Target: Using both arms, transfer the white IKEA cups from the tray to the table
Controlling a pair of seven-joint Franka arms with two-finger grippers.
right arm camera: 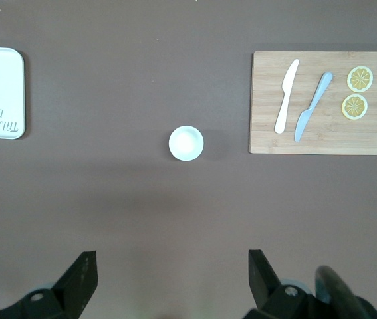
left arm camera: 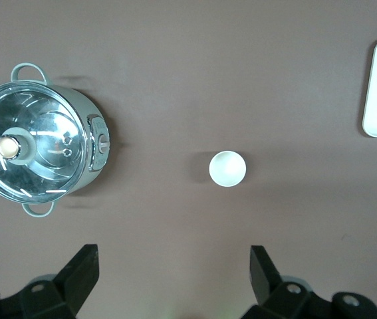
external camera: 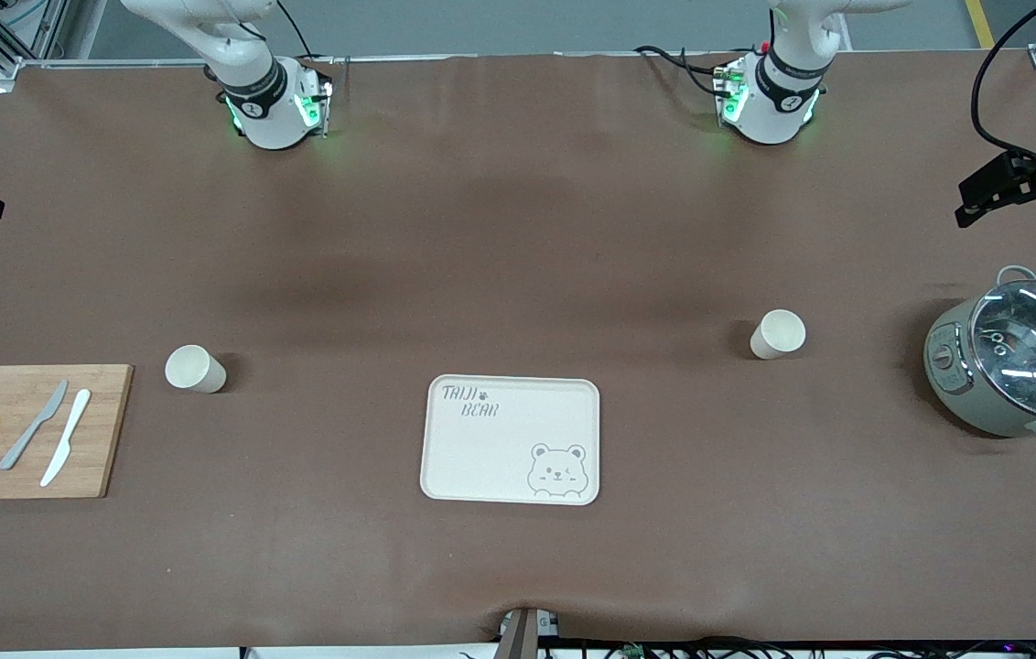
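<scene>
Two white IKEA cups stand upright on the brown table. One cup (external camera: pixel 777 333) is toward the left arm's end, between the bear tray and the pot. It shows in the left wrist view (left arm camera: pixel 227 168), with my left gripper (left arm camera: pixel 173 256) open and empty high above the table beside it. The other cup (external camera: pixel 195 369) is toward the right arm's end, next to the cutting board. It shows in the right wrist view (right arm camera: pixel 186 143), with my right gripper (right arm camera: pixel 173 260) open and empty high above. In the front view the arm bases and parts of both grippers show.
A cream bear tray (external camera: pixel 509 458) lies mid-table, nearer the front camera than the cups. A lidded pot (external camera: pixel 1017 357) stands at the left arm's end. A wooden cutting board (external camera: pixel 106 430) with two knives and lemon slices lies at the right arm's end.
</scene>
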